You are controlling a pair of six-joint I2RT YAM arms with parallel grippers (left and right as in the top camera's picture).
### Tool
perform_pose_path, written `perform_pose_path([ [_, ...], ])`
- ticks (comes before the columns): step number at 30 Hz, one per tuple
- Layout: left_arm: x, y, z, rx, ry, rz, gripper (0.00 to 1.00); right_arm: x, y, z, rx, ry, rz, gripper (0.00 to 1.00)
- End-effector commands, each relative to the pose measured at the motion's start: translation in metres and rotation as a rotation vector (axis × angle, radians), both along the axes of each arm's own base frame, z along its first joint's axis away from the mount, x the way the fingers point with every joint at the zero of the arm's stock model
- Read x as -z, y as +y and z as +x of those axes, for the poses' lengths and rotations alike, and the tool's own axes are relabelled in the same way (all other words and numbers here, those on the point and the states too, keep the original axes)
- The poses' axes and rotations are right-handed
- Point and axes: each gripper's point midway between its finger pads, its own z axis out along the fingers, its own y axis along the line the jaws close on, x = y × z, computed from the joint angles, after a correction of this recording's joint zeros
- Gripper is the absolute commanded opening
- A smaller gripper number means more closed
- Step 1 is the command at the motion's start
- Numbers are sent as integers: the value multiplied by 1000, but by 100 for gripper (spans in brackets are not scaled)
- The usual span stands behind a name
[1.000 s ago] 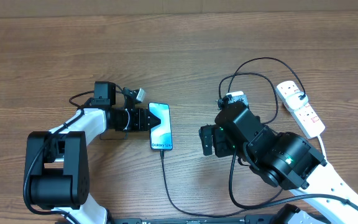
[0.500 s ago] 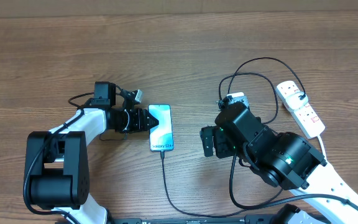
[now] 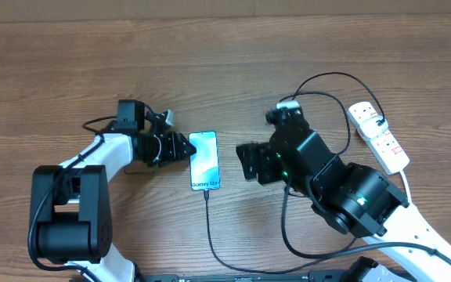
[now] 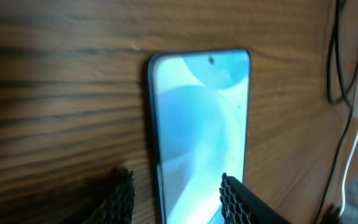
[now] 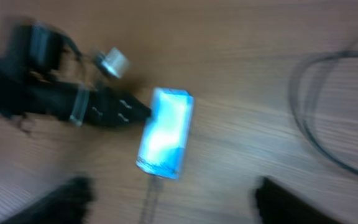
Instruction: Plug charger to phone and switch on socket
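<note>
The phone (image 3: 203,160) lay flat and screen-up on the table (image 3: 69,63), a little left of the middle. Its lit blue-teal screen read "Galaxy S24" near the end nearest the robot. We saw the charger (image 3: 210,227), a thin black cable, meet that near end and run from there toward the front edge of the table. More black cable curved in a wide loop on the right, past the right arm and up toward the socket (image 3: 378,137). The socket, white with small red switches, lay at an angle on the far right, well apart from the phone.

The left claw (image 3: 180,149) reached in from the left and sat at the phone's left edge, toward its far end. From the left wrist we found it released. Its fingers (image 4: 120,196) stood apart, one over bare wood just left of the phone, the other over the phone's right edge. We could not tell whether either touched the phone.

The right claw (image 3: 247,162) hung to the right of the phone, apart from it and pointing toward it. The right wrist view was blurred, yet we made out two dark fingertips at its lower corners, spread wide, so this claw too was released.
</note>
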Motion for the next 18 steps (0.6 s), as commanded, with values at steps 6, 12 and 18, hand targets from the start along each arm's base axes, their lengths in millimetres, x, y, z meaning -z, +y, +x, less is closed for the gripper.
perform_pose_path([
  [6, -113, 38, 48, -94, -143, 66, 59, 41, -8, -6, 92, 195, -54, 4],
  [12, -239, 63, 16, -172, -378, 245, 58, 95, -127, -35, 591, 443, -337, 4],
  [18, -330, 66, -64, -251, -652, 268, 58, 107, -191, -13, 842, 475, -292, 4],
])
